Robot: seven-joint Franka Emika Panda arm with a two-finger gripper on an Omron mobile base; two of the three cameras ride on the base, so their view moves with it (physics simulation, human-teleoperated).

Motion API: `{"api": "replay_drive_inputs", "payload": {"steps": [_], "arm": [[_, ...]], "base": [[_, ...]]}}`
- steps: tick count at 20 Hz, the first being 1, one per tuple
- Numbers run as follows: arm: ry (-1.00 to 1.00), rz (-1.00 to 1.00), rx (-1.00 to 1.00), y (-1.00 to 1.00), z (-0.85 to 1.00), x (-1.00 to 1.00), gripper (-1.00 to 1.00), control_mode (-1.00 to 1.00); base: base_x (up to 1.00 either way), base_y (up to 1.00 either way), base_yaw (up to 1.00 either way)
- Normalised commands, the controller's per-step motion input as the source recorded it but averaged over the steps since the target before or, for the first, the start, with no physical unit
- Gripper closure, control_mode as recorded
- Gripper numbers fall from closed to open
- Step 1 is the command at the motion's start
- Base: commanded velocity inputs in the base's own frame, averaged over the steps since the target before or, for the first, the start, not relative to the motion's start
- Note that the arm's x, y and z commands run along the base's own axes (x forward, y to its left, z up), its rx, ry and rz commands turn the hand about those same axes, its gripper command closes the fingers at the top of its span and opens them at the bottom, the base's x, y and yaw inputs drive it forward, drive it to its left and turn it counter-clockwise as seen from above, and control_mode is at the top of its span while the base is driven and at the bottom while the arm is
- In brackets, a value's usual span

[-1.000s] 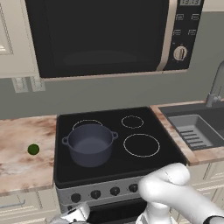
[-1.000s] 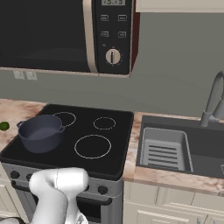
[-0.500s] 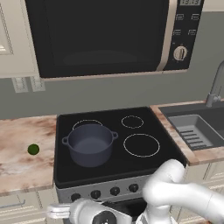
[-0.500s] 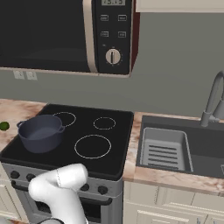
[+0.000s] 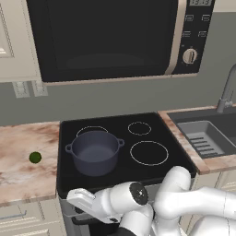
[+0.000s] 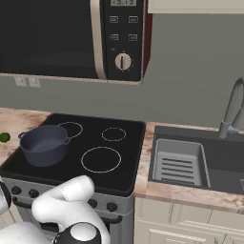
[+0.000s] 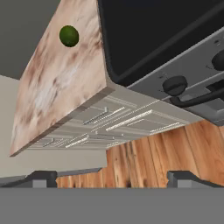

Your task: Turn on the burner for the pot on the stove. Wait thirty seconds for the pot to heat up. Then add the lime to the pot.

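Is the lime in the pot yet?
No. The lime lies on the counter, left of the empty pot.

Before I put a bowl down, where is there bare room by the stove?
The counter left of the stove is bare but for the lime. Three rings lie free right of and behind the pot. The stove's right strip by the sink is narrow.

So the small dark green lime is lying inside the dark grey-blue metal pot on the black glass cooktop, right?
Not quite. The small dark green lime is not inside the pot; it lies on the marbled stone counter, left of the cooktop. The dark grey-blue metal pot does stand on the black glass cooktop, and it looks empty. The left base view shows this.
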Motion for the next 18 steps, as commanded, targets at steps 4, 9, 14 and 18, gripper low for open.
{"api": "replay_drive_inputs", "payload": {"steps": [4, 9, 14, 18], "arm": [[0.48, -0.04, 0.03, 0.00, 0.35, 0.02, -1.00, -1.00], [0.36, -0.07, 0.00, 0.00, 0.33, 0.00, -1.00, -1.00], [0.16, -0.02, -0.13, 0.21, 0.25, 0.00, -1.00, -1.00], [0.12, -0.03, -0.21, 0.25, 0.12, 0.00, -1.00, -1.00]], "base": [[0.00, 0.00, 0.00], [0.00, 0.00, 0.00], [0.00, 0.00, 0.00], [0.00, 0.00, 0.00]]}}
